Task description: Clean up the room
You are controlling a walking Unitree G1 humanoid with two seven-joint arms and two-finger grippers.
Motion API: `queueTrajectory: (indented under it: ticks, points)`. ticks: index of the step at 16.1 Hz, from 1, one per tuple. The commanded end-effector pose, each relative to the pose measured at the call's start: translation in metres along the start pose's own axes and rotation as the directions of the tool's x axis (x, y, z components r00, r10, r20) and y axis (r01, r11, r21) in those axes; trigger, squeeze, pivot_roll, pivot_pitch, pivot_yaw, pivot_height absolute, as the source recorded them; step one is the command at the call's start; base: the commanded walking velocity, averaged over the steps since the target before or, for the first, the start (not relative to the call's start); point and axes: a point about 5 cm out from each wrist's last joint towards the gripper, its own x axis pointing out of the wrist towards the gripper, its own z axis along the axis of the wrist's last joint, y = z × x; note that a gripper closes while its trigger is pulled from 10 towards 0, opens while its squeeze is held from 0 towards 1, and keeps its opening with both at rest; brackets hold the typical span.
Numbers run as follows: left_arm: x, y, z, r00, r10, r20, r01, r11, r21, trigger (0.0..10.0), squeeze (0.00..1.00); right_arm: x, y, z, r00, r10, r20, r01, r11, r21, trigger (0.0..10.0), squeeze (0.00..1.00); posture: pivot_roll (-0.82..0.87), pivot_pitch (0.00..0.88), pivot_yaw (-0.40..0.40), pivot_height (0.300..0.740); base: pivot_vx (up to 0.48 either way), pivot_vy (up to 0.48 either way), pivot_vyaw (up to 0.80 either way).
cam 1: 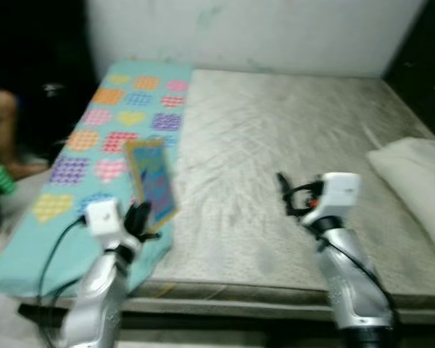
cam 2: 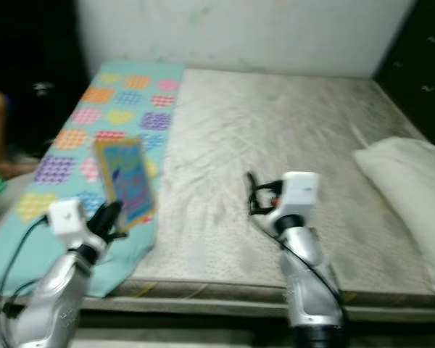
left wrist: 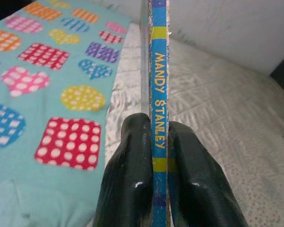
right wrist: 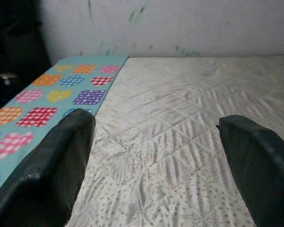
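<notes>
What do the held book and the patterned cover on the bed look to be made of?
Book: likely thin printed card or paper, slightly glossy; its narrow spine carries printed lettering and is pinched by the left gripper. Patterned cover: soft woven fabric, matte; it drapes and wrinkles over the mattress edge.

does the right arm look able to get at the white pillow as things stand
Probably yes. The right end effector is open and holds nothing, hovering over bare mattress, and the white pillow lies further to its right with nothing between them. Whether the arm stretches that far is uncertain.
</notes>
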Motion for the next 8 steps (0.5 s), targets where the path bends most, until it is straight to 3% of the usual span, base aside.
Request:
queueTrajectory:
  ticks: [1,5,8]
  points:
    - [0.0028,-0.0064,0.0108,0.998,-0.027,0.049,0.027,1.000,0.008,10.0,0.00,0.0000,-0.0058,0.0053,1.000,-0.012,0.014,0.012,1.000,-0.009,10.0,0.00,-0.14,0.048,0.004,0.740,0.000,-0.480,0.00]
    - [-0.0038,-0.0080,0.0055,0.999,-0.023,0.028,0.022,1.000,0.005,10.0,0.00,-0.0019,-0.0026,-0.0001,1.000,0.022,-0.015,-0.022,0.999,-0.048,10.0,0.00,-0.13,0.062,-0.010,0.740,0.000,-0.480,0.00]
    - [-0.0031,-0.0082,0.0053,0.999,-0.026,0.027,0.026,1.000,0.007,10.0,0.00,-0.0025,-0.0034,-0.0003,1.000,0.018,-0.017,-0.019,0.999,-0.048,10.0,0.00,-0.14,0.064,-0.008,0.740,0.000,-0.300,0.00]
